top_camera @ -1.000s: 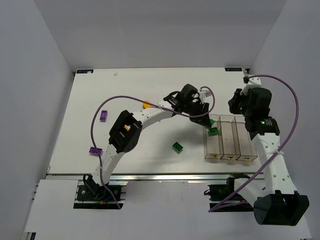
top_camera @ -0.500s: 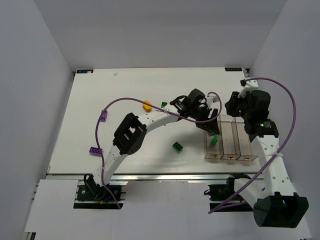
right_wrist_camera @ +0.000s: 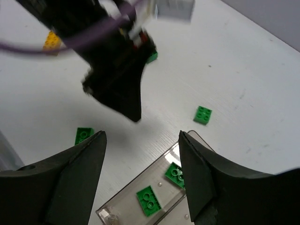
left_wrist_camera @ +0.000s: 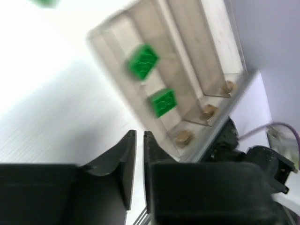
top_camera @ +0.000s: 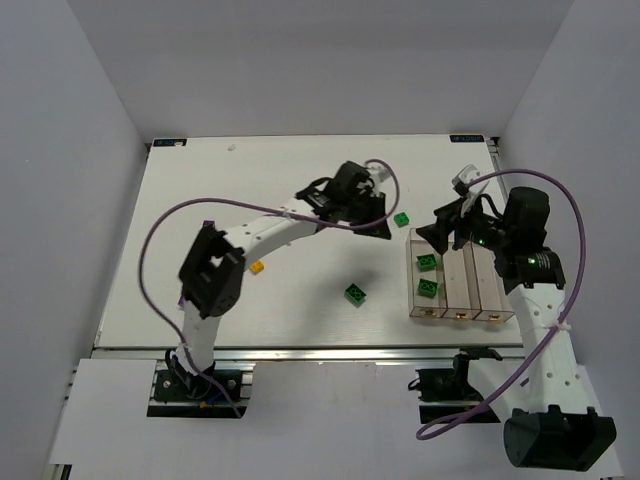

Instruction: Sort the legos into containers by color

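Legos (top_camera: 428,288): second green now in leftmost container (top_camera: 427,307).

Green lego (top_camera: 428,288) now dropped in L bin (top_camera: 417,275).

We see a white counter (top_camera: 230,170) closed in by plain pale grey walls (top_camera: 60,150) on three sides. The light is even and soft. A metal rail (top_camera: 330,352) runs along the near edge.

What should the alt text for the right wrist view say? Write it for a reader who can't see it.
The open right gripper hovers over a clear bin holding two green bricks. Beyond it, the left gripper, black and shut, hangs above the white table, where other green bricks and a yellow brick lie loose.
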Motion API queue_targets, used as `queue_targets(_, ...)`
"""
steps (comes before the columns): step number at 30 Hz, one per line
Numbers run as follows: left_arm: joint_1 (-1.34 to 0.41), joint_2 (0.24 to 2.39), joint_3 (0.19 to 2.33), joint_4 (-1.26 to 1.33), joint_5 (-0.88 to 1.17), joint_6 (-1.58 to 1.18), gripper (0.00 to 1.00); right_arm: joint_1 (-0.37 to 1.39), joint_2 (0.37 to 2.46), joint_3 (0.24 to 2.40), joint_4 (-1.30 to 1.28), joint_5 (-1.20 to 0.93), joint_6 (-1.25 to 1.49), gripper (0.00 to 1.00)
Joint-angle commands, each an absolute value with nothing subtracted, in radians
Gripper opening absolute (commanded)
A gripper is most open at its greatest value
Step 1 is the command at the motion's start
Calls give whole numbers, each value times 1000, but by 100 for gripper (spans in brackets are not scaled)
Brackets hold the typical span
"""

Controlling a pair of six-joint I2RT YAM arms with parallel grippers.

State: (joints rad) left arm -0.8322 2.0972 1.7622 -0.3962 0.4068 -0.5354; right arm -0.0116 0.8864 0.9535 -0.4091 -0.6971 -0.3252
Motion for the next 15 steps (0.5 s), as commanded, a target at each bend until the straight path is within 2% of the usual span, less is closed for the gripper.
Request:
queue_targets(1, -784, 1838, 1640, -403, 208, -522, 25, -3, 966, 988, -479, -842, -419, 68)
queue_targets(2, -772, 1797, 1552, -406, 181, -525, 40, -2, 991, 995, -479, -824, -413, 67)
queue_targets(4, -758, 1693, 1471, -420, 135, -540, 55, 41, 1073, 1011, -460, -721, -365, 64)
queue_targets(5, -747, 1665, 1403, -425, 103, -555, 66, 51, 1107, 1023, -451, -674, -345, 63)
queue_targets(6, -747, 1634, 1370, -433, 91, -561, 70, 58, 1141, 1057, -445, -581, -328, 63)
queue_targets(8, -736, 1557, 1315, -443, 74, -578, 74, 98, 1262, 1104, -445, -494, -292, 65)
queue_targets(12, -736, 1456, 1188, -445, 57, -610, 77, 170, 1390, 1160, -393, -309, -325, 81)
queue_targets(15, -736, 1404, 1155, -449, 40, -627, 78, 196, 1524, 1259, -433, -221, -298, 88)
